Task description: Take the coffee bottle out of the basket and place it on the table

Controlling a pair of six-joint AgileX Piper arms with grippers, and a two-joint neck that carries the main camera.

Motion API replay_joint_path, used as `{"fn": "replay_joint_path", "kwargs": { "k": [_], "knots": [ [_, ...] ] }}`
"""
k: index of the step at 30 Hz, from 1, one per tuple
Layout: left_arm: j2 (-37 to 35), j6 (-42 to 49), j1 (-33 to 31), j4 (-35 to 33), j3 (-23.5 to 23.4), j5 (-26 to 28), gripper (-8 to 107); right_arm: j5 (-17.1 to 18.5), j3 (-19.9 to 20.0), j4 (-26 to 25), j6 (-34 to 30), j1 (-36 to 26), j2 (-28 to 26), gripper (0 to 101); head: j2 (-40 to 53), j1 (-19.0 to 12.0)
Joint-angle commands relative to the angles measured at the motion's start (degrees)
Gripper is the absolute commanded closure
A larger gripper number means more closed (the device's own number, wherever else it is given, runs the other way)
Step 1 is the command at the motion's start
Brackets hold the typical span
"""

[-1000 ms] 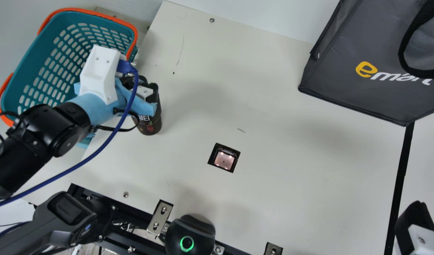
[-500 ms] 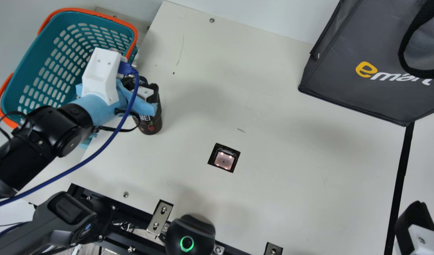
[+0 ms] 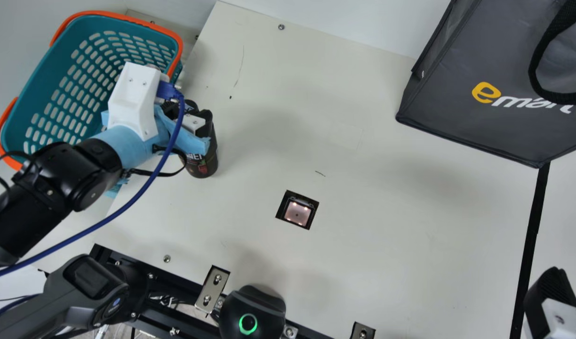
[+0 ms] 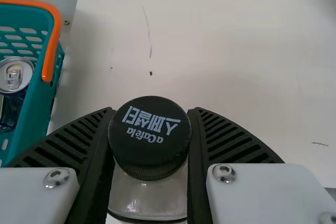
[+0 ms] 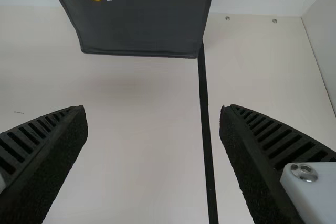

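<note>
The coffee bottle (image 3: 202, 162) is pinched near its black cap (image 4: 149, 137) by the left pincer (image 3: 188, 114). The bottle is held outside the teal basket (image 3: 172, 35), just beside it, over the counter (image 3: 363, 263); whether the counter is touched by its base cannot be told. A can (image 4: 13, 77) is contained in the basket. Well apart, the right pincer (image 3: 554, 292) is spread, near the black strip (image 3: 532, 230) that is run from the dark bag (image 3: 452, 113).
</note>
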Motion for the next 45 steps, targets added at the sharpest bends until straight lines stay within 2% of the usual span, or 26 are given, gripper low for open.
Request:
{"fn": "replay_joint_path", "kwargs": {
  "k": [1, 9, 16, 19, 45],
  "knots": [
    [-0.12, 0.26, -0.03, -0.03, 0.25, -0.09, 48, 0.0, 0.0, 0.0, 0.0, 0.0, 0.0, 10, 0.14, -1.48],
    [-0.77, 0.87, 0.15, -0.06, 1.02, -0.11, 22, 0.0, 0.0, 0.0, 0.0, 0.0, 0.0, 10, 0.14, -1.48],
    [-1.48, 0.75, 0.13, 0.15, 1.21, 0.39, 17, 0.0, 0.0, 0.0, 0.0, 0.0, 0.0, 10, 0.14, -1.48],
    [-1.9, 0.56, -0.03, 0.24, 1.03, 0.94, 9, 0.0, 0.0, 0.0, 0.0, 0.0, 0.0, 10, 0.14, -1.48],
    [-4.87, -0.26, 0.28, 0.94, -5.27, 6.97, 9, 0.0, 0.0, 0.0, 0.0, 0.0, 0.0, 10, 0.14, -1.48]
  ]
}}
